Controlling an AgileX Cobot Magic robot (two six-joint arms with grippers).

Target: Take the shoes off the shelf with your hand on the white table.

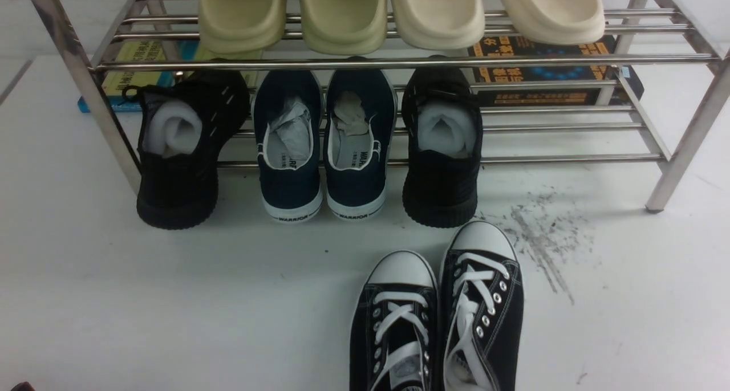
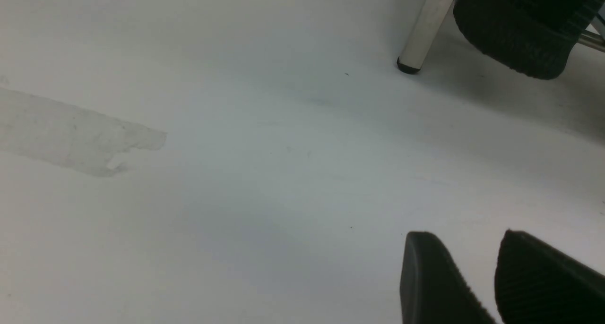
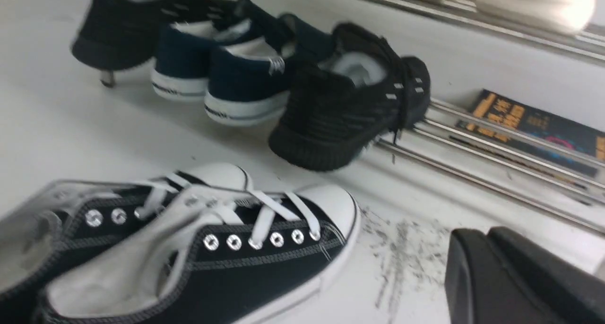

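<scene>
1. On the white table (image 1: 142, 300), in front of the chrome shelf (image 1: 399, 63), the black canvas sneakers (image 1: 439, 317) lie side by side, toes toward the rack.
2. Right gripper (image 3: 491, 248) is beside them, touching nothing; open or closed, can't tell.
3. Left gripper (image 2: 472, 248) is parted, empty.

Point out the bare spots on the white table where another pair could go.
Bare stretch of white table left of the black canvas sneakers, in front of the shoes hanging off the shelf. Another patch right of the sneakers, past the scuff marks, up to the shelf's right leg. Crowded: the lower tier's left part.
</scene>
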